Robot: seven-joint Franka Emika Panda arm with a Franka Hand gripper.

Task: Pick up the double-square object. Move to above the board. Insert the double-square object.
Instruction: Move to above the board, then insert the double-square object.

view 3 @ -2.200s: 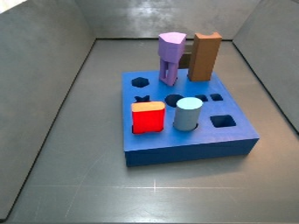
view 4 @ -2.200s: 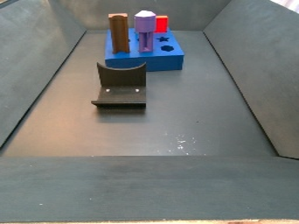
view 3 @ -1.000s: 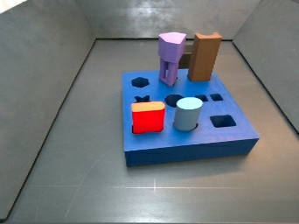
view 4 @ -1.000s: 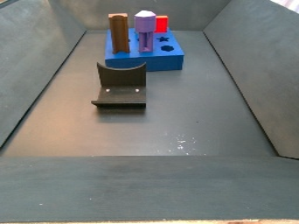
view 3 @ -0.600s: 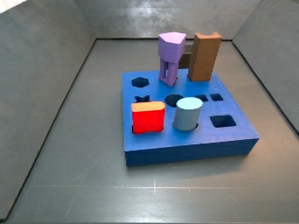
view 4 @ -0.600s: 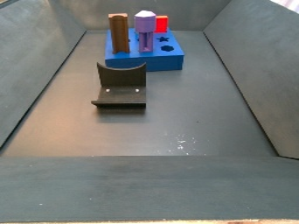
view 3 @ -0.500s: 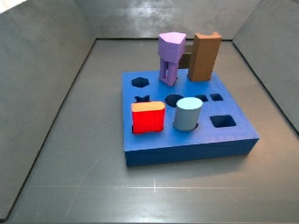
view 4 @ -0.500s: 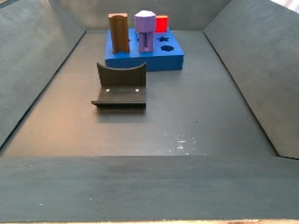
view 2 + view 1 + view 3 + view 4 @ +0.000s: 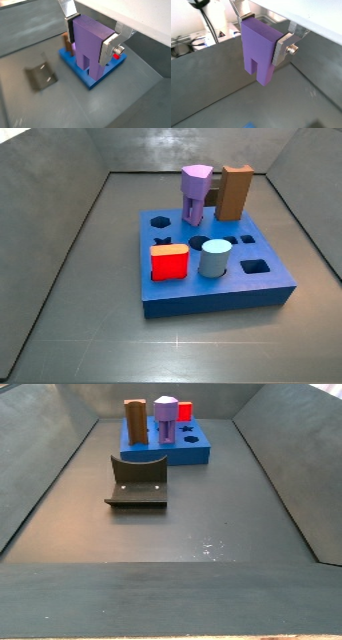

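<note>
Side views unchanged since earlier frames. Gripper point(image 9: 91, 46) out of side views, clamping rigid, light-looking purple double-square object point(image 9: 89, 46) on flat flanks; thick blue holed board point(image 9: 89, 80) below it, I judge.

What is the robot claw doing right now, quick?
Gripper: closed on the purple block, high above the floor; it does not show in either side view.
</note>
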